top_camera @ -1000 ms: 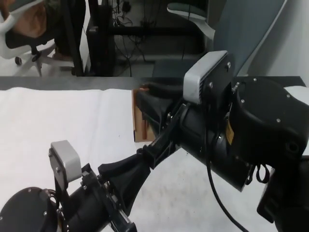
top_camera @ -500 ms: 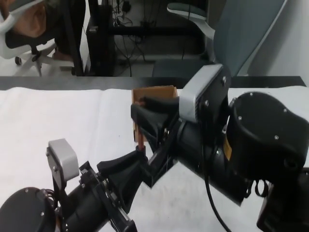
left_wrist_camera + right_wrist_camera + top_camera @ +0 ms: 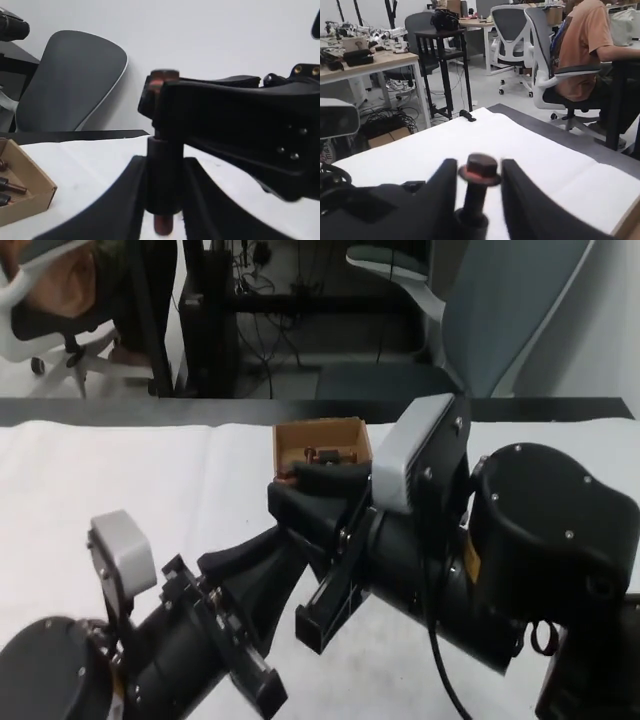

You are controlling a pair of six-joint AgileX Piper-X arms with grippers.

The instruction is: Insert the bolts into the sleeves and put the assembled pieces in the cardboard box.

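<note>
In the left wrist view my left gripper (image 3: 163,197) is shut on a black sleeve (image 3: 162,170), held upright above the white bench. A rusty bolt runs through the sleeve: its hex head (image 3: 162,80) sticks out at one end and its tip (image 3: 164,224) at the other. My right gripper (image 3: 476,175) is shut on the bolt (image 3: 479,169) just under the head. In the high view the two grippers, left (image 3: 275,545) and right (image 3: 290,495), meet just in front of the cardboard box (image 3: 285,440), which holds a few dark pieces (image 3: 325,454).
A white cloth (image 3: 120,475) covers the bench, with a dark strip (image 3: 130,412) along its far edge. A grey chair (image 3: 520,310) stands behind it. The box (image 3: 27,197) sits close beside the joined grippers. The right arm's bulk (image 3: 540,540) covers the right half of the bench.
The right arm came back from over the box and down towards the left gripper, uncovering the box. The bolt that hung from the right gripper now sits inside the sleeve.
</note>
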